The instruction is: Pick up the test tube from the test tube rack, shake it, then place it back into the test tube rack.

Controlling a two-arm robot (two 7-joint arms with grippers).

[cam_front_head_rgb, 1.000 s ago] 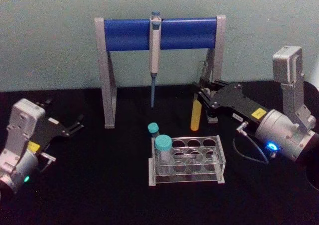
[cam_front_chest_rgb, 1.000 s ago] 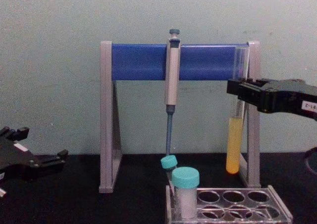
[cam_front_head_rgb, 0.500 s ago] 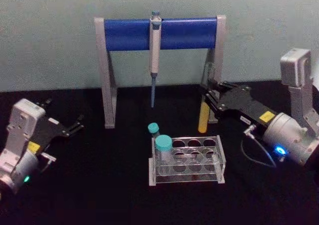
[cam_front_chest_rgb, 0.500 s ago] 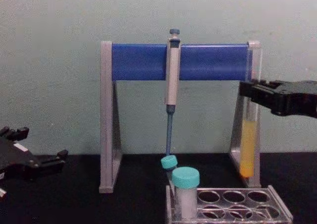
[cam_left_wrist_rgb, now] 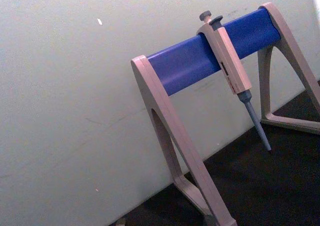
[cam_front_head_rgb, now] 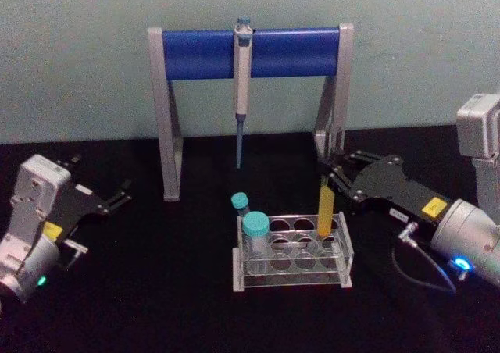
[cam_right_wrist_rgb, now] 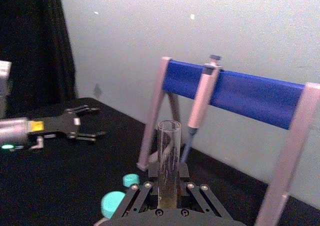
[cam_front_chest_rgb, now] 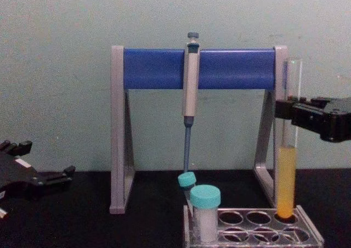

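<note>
The test tube (cam_front_chest_rgb: pixel 287 165) stands upright, clear glass with yellow-orange liquid in its lower part. My right gripper (cam_front_chest_rgb: pixel 288 110) is shut on its upper half. Its lower end meets the back-right hole of the clear test tube rack (cam_front_chest_rgb: pixel 258 232). From the head view the test tube (cam_front_head_rgb: pixel 326 209) hangs from the right gripper (cam_front_head_rgb: pixel 333 175) over the right end of the rack (cam_front_head_rgb: pixel 293 251). The right wrist view looks along the test tube (cam_right_wrist_rgb: pixel 168 153), clamped in the right gripper (cam_right_wrist_rgb: pixel 168 187). My left gripper (cam_front_head_rgb: pixel 100 183) rests open at the far left of the table.
A grey-and-blue pipette stand (cam_front_head_rgb: pixel 250 52) with a pipette (cam_front_head_rgb: pixel 241 87) hanging from its bar stands behind the rack. Its right leg (cam_front_chest_rgb: pixel 269 144) is close behind the tube. A teal-capped vial (cam_front_head_rgb: pixel 255 236) sits in the rack's left end, another (cam_front_head_rgb: pixel 240 205) just behind it.
The right gripper has carried the test tube down and toward me, from beside the stand's right leg to the rack's back-right hole. The left arm has not moved.
</note>
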